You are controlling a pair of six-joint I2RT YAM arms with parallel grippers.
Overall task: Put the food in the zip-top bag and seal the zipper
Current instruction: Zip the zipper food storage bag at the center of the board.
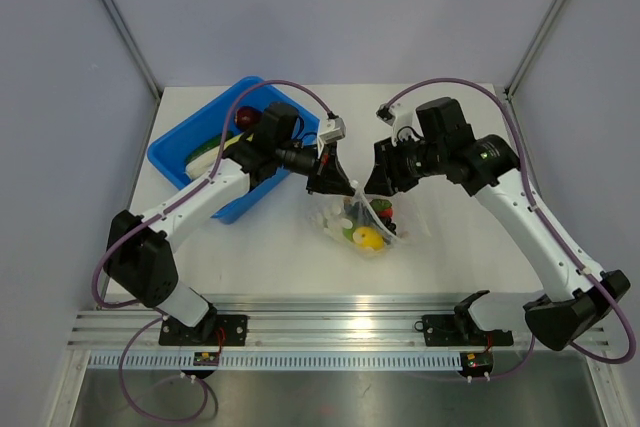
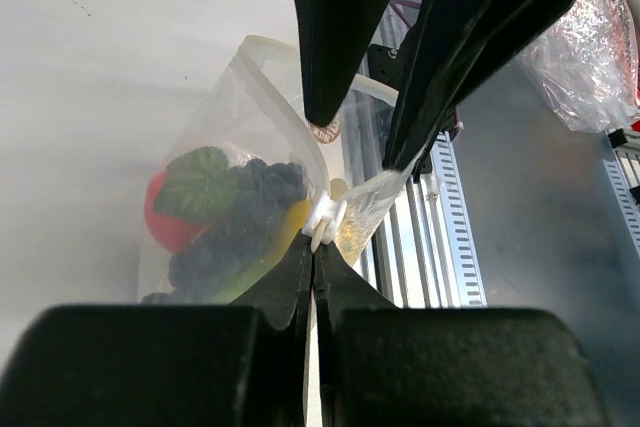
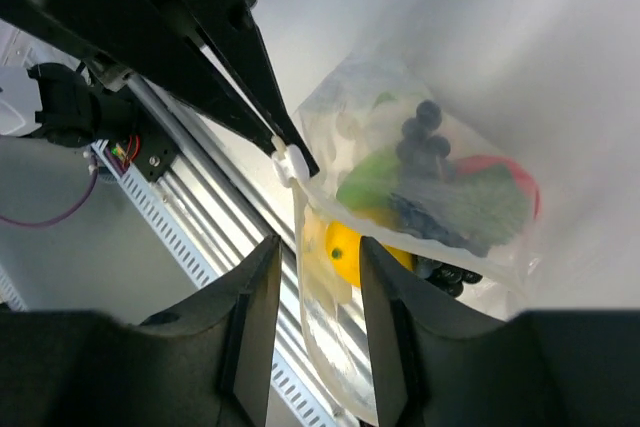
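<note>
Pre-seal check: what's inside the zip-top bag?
Through the zip-top bag: red tomato, dark purple pieces, yellow pepper, green piece. Anything beneath that pile is hidden.

Blue tub (image 1: pixel 205 122) sits on white table (image 1: pixel 450 247).

White left arm (image 1: pixel 200 202), white right arm (image 1: pixel 530 222), black joints, purple cables (image 1: pixel 455 80), black tapered fingers (image 2: pixel 345 27), black bases (image 1: pixel 205 329).

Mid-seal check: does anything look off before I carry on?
Yes. A leek and a dark red piece lie in the tub, outside the bag, though the left gripper is shut on the zipper. The bag mouth gapes.
</note>
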